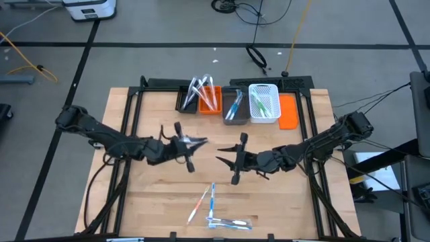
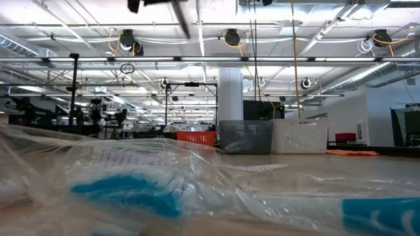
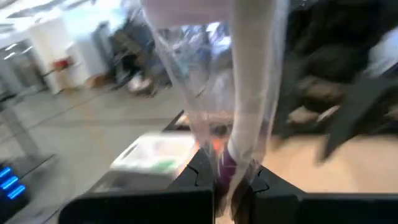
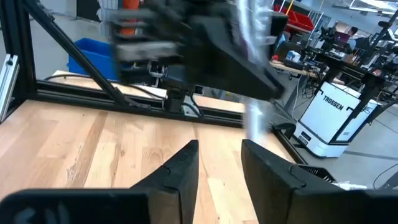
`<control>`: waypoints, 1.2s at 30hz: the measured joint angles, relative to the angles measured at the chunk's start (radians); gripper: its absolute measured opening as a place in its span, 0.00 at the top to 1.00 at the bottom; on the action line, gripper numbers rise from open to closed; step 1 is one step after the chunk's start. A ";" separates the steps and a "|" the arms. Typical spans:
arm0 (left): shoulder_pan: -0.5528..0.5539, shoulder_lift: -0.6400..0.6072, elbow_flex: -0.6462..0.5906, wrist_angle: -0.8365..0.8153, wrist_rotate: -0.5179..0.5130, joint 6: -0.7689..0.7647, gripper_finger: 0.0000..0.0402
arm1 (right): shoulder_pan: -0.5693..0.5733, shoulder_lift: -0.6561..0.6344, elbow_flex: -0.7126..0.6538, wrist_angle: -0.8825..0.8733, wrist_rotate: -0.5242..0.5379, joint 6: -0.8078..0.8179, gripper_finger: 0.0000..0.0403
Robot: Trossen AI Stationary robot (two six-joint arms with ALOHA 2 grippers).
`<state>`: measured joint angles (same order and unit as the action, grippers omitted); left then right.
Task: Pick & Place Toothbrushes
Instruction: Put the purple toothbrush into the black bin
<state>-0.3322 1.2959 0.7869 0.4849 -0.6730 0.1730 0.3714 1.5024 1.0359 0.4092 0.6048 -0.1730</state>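
Observation:
My left gripper [image 1: 190, 142] is over the table's middle, shut on a toothbrush in a clear wrapper [image 3: 239, 93], which shows whitish in the high view [image 1: 200, 141]. My right gripper [image 1: 232, 158] is open just to the right of it, touching nothing; its own view [image 4: 221, 165] looks at the left arm. Loose toothbrushes [image 1: 203, 199] lie flat near the table's near edge, with wrapped ones [image 1: 230, 223] beside them and close to the low camera [image 2: 125, 193]. More toothbrushes stand in the orange bin [image 1: 209, 99], the grey bin [image 1: 234, 106] and the white basket [image 1: 264, 102]. My left gripper pinches the wrapped toothbrush between its two fingers at one end, where a pink-purple part [image 3: 226, 167] shows through the clear wrapper. The rest of the toothbrush sticks out past the fingertips [image 3: 200, 169]. It is lifted clear of the table.
A row of bins stands along the far edge: black [image 1: 187, 101], orange, grey, the white basket, and a flat orange lid [image 1: 288, 111]. A black frame [image 1: 134, 121] borders the table. Wood with toothbrushes on it lies between the arms and the near edge.

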 joint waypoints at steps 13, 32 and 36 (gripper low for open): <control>0.329 -0.075 -0.001 -0.410 -0.024 -0.231 0.99 | 0.000 0.000 0.000 -0.002 -0.003 0.007 0.75; 0.740 -0.070 0.061 -0.757 0.229 -0.337 0.99 | -0.037 0.000 0.000 -0.002 -0.008 0.029 0.75; 0.773 -0.051 0.089 -0.766 0.230 -0.334 0.99 | -0.045 0.000 0.000 -0.002 -0.007 0.038 0.75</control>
<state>0.4405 1.2449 0.8762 -0.2807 -0.4435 -0.1612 0.3264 1.5024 1.0359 0.4068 0.5976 -0.1352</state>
